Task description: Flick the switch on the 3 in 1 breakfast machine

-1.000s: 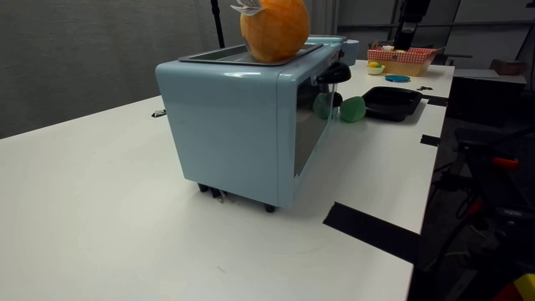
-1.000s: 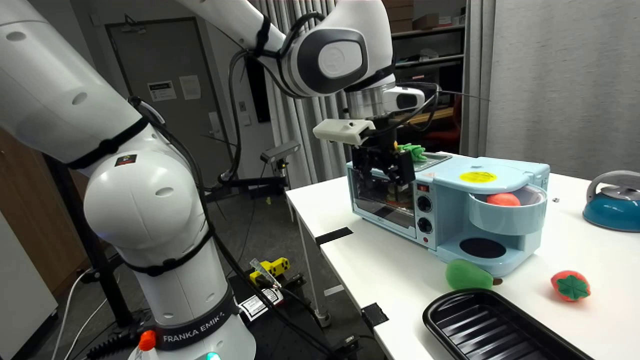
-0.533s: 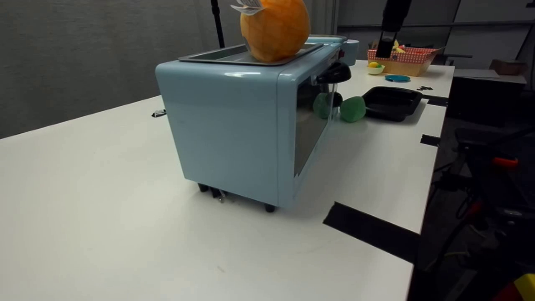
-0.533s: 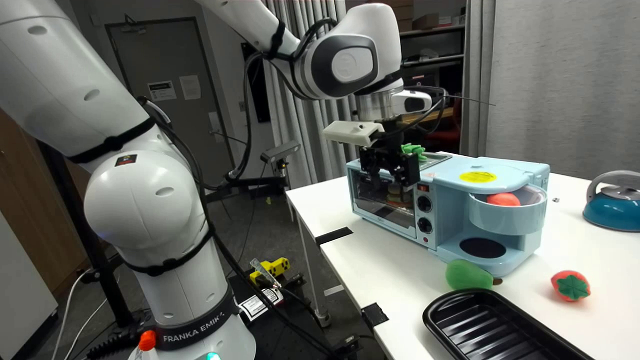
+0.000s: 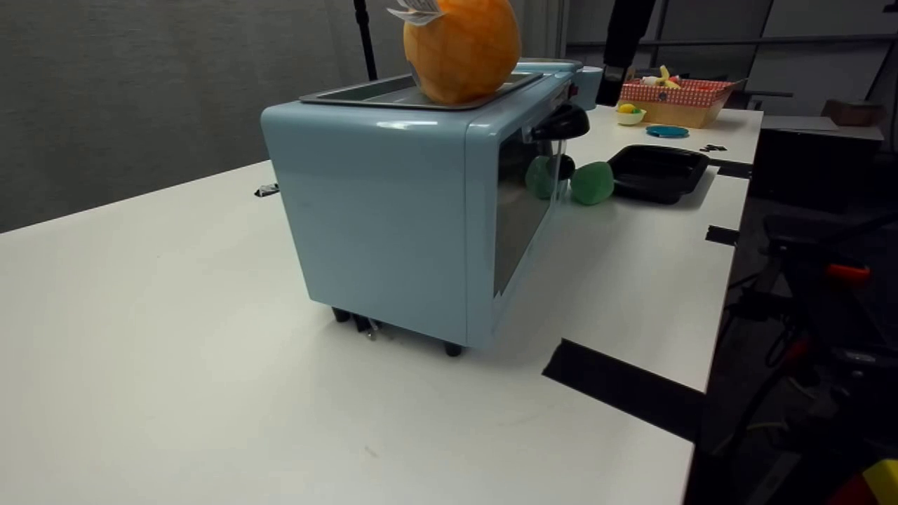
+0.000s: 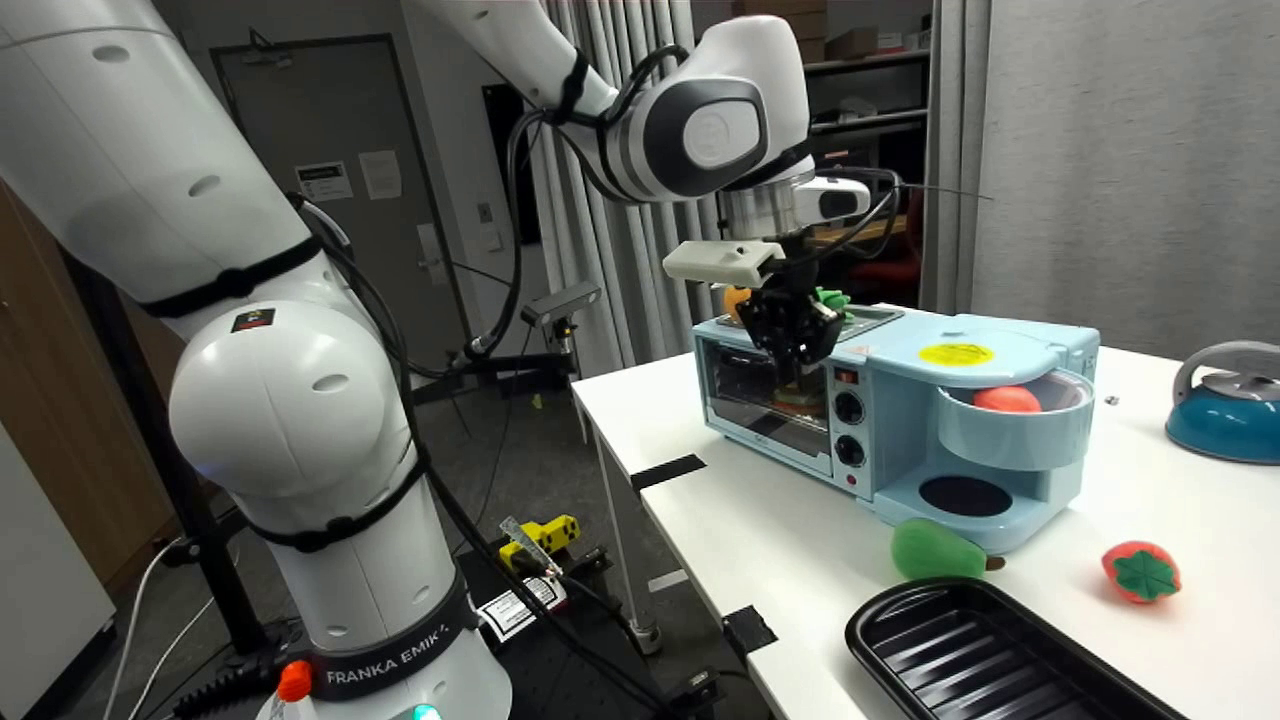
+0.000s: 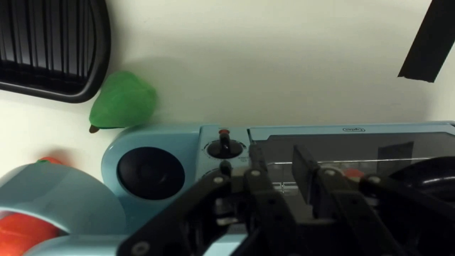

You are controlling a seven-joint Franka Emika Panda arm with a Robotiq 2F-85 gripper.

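The pale blue 3 in 1 breakfast machine (image 6: pixel 1050 345) stands on the white table. On its front panel the small red-orange switch (image 6: pixel 847 376) sits above two black knobs (image 6: pixel 848 407). My gripper (image 6: pixel 797 378) hangs in front of the glass oven door, close to the switch in this exterior view; whether it touches the machine I cannot tell. In the wrist view the gripper (image 7: pixel 279 158) is partly open, with a narrow gap and nothing between its finger pads (image 7: pixel 300 170). A knob (image 7: pixel 224 148) shows left of the fingers there, while the gripper's linkage hides the switch.
A black handle (image 5: pixel 561 123) juts from the oven door. An orange fruit (image 5: pixel 459 52) rests on the top tray. Near the machine's front lie a green pear (image 6: pixel 935 552), a black pan (image 6: pixel 1000 650) and a toy strawberry (image 6: pixel 1141 572). A teal kettle (image 6: pixel 1228 415) stands beyond.
My arm has moved closer to the machine's front panel, shifting rightward in an exterior view. The fingers have drawn nearer to each other. The machine and the objects around it have stayed put.
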